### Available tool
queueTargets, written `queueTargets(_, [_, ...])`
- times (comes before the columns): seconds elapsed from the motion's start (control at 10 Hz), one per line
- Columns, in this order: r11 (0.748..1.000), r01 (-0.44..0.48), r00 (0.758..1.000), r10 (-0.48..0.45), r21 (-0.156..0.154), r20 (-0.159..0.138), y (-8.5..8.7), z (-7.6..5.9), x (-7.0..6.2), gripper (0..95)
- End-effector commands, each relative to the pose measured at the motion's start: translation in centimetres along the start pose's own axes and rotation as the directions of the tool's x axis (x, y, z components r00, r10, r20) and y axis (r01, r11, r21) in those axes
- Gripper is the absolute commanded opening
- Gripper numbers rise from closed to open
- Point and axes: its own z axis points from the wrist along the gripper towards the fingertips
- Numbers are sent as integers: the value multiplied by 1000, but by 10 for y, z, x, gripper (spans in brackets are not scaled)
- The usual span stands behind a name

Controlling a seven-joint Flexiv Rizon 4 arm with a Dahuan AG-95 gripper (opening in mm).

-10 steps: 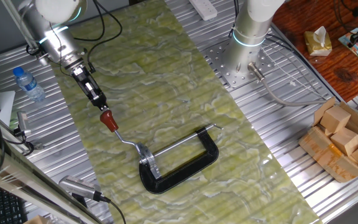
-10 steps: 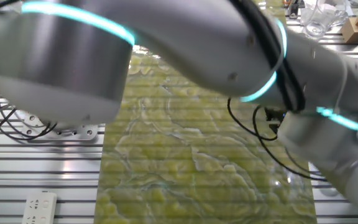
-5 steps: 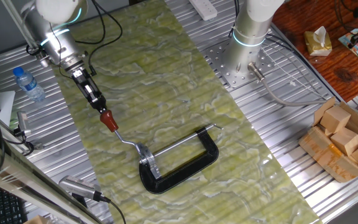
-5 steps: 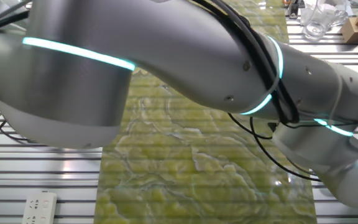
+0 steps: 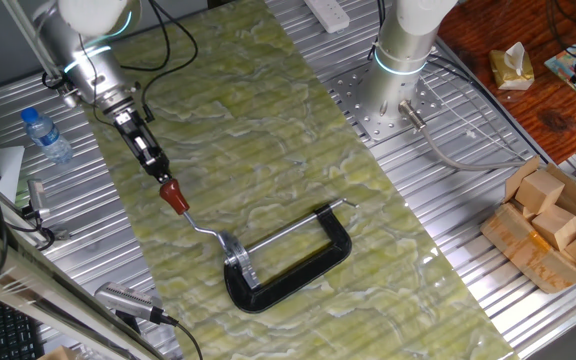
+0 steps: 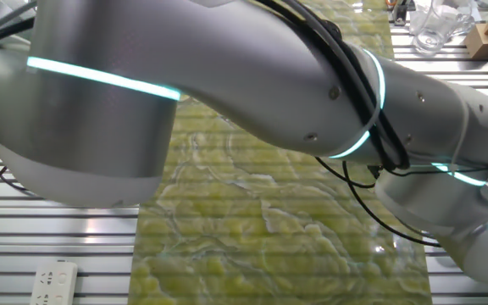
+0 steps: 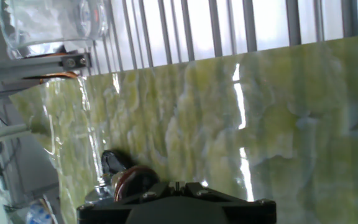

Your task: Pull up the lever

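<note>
The lever is a thin bent silver rod (image 5: 204, 229) ending in a red-brown knob (image 5: 175, 195). It joins the silver bracket (image 5: 234, 250) of a black C-clamp (image 5: 298, 272) lying on the green marbled mat (image 5: 268, 120). My gripper (image 5: 158, 172) is shut, with its tips right at the knob's upper left end; I cannot tell whether they touch it. In the hand view the jaws (image 7: 178, 184) are pressed together, and the knob (image 7: 132, 180) shows just to their left. In the other fixed view my arm (image 6: 269, 93) hides the clamp and the lever.
A water bottle (image 5: 46, 135) lies left of the mat. A second arm's base (image 5: 398, 60) stands at the back. A box of wooden blocks (image 5: 553, 225) sits at the right. A glass (image 7: 48, 25) shows in the hand view's top left.
My arm has shifted slightly; the gripper tip stays at the knob. The lever and clamp have not visibly moved.
</note>
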Motion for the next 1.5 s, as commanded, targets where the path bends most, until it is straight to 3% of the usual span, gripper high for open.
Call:
queueTargets(0.1, [1000,-4,1000,4,14,0,4,-2,1,0])
queueTargets(0.2, [1000,15,1000,-15,16,2,2,0,0,0])
queueTargets(0.6, [995,99,994,-98,-28,47,-14,11,-3,0])
queueTargets(1.0, [1000,18,999,-17,-12,37,11,3,-17,0])
queueTargets(1.1, [1000,-20,999,19,15,27,26,-2,-19,0])
queueTargets(1.2, [999,-9,1000,8,38,23,27,-2,-19,0])
queueTargets(1.5, [999,47,998,-47,8,40,16,4,-20,0])
